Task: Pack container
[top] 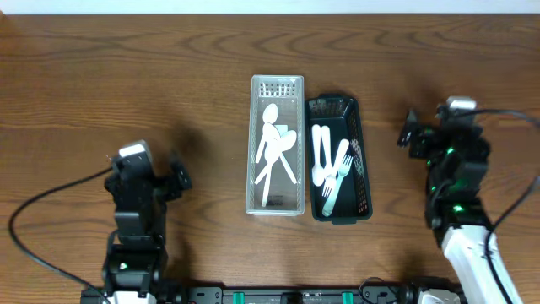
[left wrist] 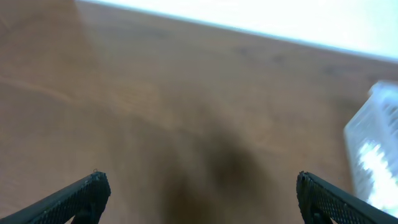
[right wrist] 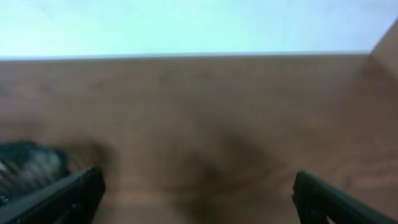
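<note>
A clear plastic basket (top: 253, 181) stands at the table's middle with white plastic spoons (top: 272, 152) in it. A black basket (top: 363, 181) stands right beside it and holds white forks and spoons (top: 329, 169). My left gripper (top: 173, 179) is open and empty, well left of the baskets; its wrist view shows both fingertips wide apart (left wrist: 199, 196) over bare wood, with the clear basket's edge (left wrist: 376, 149) at the right. My right gripper (top: 411, 133) is open and empty, right of the black basket; its fingertips are wide apart (right wrist: 196, 193), and the black basket (right wrist: 28, 165) is blurred at left.
The brown wooden table (top: 126, 76) reaches to a pale back edge. Black cables run from both arm bases at the front corners.
</note>
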Robot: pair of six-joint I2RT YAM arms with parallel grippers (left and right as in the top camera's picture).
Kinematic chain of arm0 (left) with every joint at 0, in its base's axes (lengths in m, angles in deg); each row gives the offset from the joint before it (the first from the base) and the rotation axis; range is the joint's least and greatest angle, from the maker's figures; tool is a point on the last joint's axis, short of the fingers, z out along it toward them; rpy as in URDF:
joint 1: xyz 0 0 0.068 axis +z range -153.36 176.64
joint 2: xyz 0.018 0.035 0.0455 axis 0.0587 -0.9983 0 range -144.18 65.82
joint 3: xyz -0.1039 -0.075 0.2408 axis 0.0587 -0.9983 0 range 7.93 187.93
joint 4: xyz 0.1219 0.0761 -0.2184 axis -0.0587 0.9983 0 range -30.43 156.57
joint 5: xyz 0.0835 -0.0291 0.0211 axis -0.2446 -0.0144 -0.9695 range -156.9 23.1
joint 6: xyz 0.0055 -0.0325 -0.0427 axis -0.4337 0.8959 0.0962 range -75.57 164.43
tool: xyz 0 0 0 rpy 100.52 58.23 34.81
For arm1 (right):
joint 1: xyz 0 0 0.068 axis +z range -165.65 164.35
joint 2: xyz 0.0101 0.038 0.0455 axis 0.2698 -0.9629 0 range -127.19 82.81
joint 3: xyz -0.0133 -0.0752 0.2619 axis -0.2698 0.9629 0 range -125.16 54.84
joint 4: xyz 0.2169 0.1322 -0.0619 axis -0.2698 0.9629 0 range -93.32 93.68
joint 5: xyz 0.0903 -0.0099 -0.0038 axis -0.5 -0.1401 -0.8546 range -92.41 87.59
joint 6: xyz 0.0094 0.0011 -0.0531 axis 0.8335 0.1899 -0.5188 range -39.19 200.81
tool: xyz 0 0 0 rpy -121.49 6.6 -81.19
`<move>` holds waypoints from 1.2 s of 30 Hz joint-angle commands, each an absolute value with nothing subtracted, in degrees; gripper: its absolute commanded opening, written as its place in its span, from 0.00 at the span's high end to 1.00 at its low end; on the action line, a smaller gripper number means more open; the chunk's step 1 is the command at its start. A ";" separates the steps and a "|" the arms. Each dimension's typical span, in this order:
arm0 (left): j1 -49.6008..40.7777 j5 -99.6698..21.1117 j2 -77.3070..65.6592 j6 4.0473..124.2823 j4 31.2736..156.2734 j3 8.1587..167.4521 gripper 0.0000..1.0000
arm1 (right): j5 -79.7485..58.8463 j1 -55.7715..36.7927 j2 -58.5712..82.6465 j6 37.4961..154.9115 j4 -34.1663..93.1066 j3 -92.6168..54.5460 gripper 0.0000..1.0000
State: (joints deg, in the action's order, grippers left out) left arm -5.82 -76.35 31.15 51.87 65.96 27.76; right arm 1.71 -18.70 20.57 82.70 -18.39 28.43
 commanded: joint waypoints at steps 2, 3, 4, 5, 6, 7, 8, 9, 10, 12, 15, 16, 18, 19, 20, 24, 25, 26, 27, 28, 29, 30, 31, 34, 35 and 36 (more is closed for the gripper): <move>-5.95 -77.03 32.24 51.50 65.65 25.71 0.02 | 3.83 -17.83 21.01 82.41 -22.30 29.98 0.01; -5.95 -77.03 32.28 51.52 65.92 25.71 0.02 | 3.81 -17.83 21.47 82.41 -22.49 29.98 0.01; -5.95 -77.05 32.35 51.50 65.92 25.71 0.02 | 3.81 -17.83 22.04 82.41 -22.43 29.98 0.01; -5.95 -77.05 32.41 51.52 65.92 25.71 0.02 | 3.81 -17.83 22.82 82.41 -22.32 30.00 0.01; -5.95 -77.03 32.41 51.50 65.92 25.71 0.02 | 3.81 -17.83 23.74 82.41 -21.95 30.00 0.01; -5.95 -77.03 32.41 51.52 65.92 25.71 0.02 | 3.81 -17.83 24.83 82.41 -21.23 30.00 0.01; -5.95 -77.03 32.41 51.52 65.94 25.71 0.02 | 3.81 -17.83 25.88 82.39 -20.16 30.00 0.01; -5.95 -77.03 32.61 51.50 65.92 25.71 0.02 | 3.81 -17.83 27.83 82.41 -17.56 30.00 0.01; -5.95 -77.05 32.92 51.50 65.94 25.71 0.02 | 3.81 -17.83 28.90 82.43 -16.18 30.00 0.01; -5.95 -77.03 34.47 51.50 66.59 25.71 0.02 | 3.77 -17.81 32.88 82.46 -11.15 30.00 0.01; -5.95 -77.05 38.03 51.52 69.33 25.73 0.02 | 3.79 -17.28 38.95 82.46 -3.54 30.00 0.01; -5.95 -77.03 39.43 51.52 70.29 25.73 0.02 | 3.79 -16.98 41.16 82.46 -0.88 30.00 0.01; -5.95 -77.03 41.70 51.52 71.14 25.71 0.02 | 3.79 -16.71 43.65 82.46 1.42 30.00 0.01; -5.95 -77.03 42.80 51.52 71.32 25.71 0.02 | 3.79 -16.71 44.59 82.43 2.09 30.00 0.01; -5.95 -77.03 43.76 51.52 71.32 25.71 0.02 | 3.79 -16.71 45.18 82.43 2.49 30.00 0.01; -5.95 -77.03 44.65 51.52 71.29 25.73 0.02 | 3.79 -16.71 45.36 82.43 3.21 30.00 0.01; -5.95 -77.03 44.59 51.52 71.36 25.71 0.02 | 3.79 -16.71 45.36 82.43 3.54 30.00 0.01; -5.95 -77.03 44.57 51.52 71.32 25.71 0.02 | 3.79 -16.71 45.36 82.43 3.93 30.00 0.01; -5.95 -77.03 44.57 51.52 71.38 25.71 0.02 | 3.79 -16.71 45.36 82.43 4.48 30.00 0.01; -5.95 -77.03 44.52 51.52 71.40 25.71 0.02 | 3.79 -16.71 45.34 82.43 5.22 30.00 0.01; -5.95 -77.03 44.52 51.52 71.53 25.71 0.02 | 3.79 -16.71 45.31 82.43 5.92 30.00 0.01; -5.95 -77.03 44.50 51.52 71.53 25.71 0.02 | 3.79 -16.71 45.31 82.43 6.88 30.00 0.01; -5.95 -77.03 44.48 51.52 71.53 25.71 0.02 | 3.79 -16.71 45.31 82.43 7.80 30.00 0.01; -5.95 -77.03 44.48 51.52 71.53 25.71 0.02 | 3.79 -16.71 45.31 82.43 11.56 30.00 0.01; -5.95 -77.03 44.48 51.52 71.53 25.71 0.02 | 3.79 -16.71 45.31 82.43 12.78 30.00 0.01; -5.95 -77.03 44.48 51.52 71.53 25.71 0.02 | 3.79 -16.71 45.31 82.43 14.20 30.00 0.01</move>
State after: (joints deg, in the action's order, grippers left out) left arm -5.82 -76.35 44.24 51.87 71.58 25.21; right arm 3.61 -17.54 45.16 82.70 12.41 30.42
